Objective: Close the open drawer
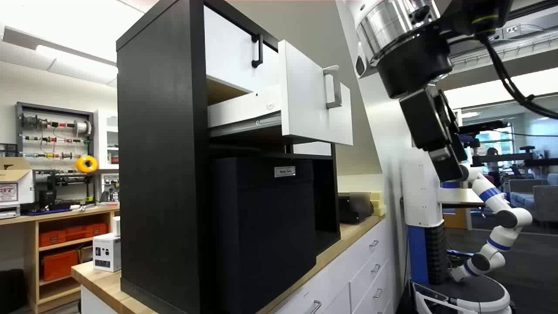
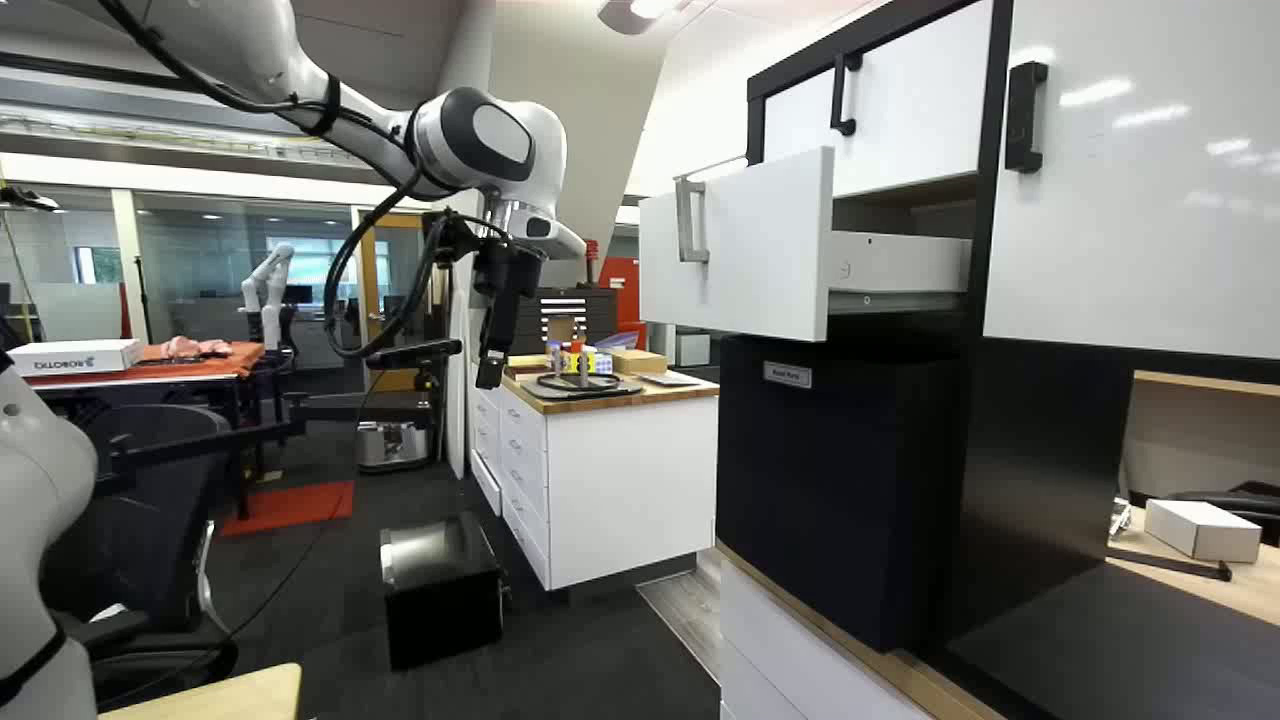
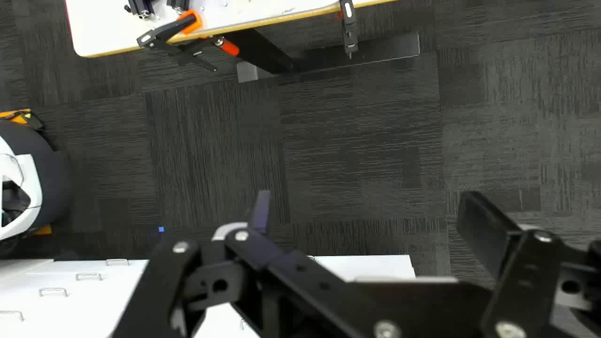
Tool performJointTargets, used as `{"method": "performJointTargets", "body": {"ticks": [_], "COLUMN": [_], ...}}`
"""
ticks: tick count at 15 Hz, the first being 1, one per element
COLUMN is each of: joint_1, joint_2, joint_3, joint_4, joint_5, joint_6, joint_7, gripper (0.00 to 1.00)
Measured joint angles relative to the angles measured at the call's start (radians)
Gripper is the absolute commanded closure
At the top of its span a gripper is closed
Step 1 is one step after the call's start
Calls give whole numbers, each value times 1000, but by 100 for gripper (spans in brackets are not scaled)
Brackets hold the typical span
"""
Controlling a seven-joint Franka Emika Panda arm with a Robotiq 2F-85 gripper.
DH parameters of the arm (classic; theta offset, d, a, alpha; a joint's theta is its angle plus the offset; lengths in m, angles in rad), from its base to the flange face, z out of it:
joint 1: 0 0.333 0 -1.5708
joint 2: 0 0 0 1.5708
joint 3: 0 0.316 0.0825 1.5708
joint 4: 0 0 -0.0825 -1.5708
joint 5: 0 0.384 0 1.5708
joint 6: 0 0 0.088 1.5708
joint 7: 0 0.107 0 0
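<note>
Wide white flat-fronted drawer: pulled out of the tall black cabinet; 10 o'clock from your jaws in an exterior view.
Jaws: spread wide, holding nothing, well apart from the drawer.
Grey bracket handle: spread jaws could hook it; bring them together before you push.
Metal runner: off-centre push may skew the drawer and bind it.
White upper front with black handle: drawer's 10 o'clock; come in too high, you may bump it.
Light wood surface: carries the cabinet, which a hard shove might shift; printed white box at cabinet's 8 o'clock.
Room: white-and-blue robot arm, drawer's 4 o'clock; yellow spool, cabinet's 9 o'clock; dark carpet below jaws, wrist view.
</note>
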Motion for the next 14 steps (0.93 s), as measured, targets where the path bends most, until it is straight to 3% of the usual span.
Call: {"method": "performJointTargets", "body": {"ticks": [14], "joint_1": [11], "joint_2": [-2], "joint_3": [-28], "joint_4": [0], "joint_5": [0], "joint_6": [31], "joint_7": [-1], "gripper": [0]}}
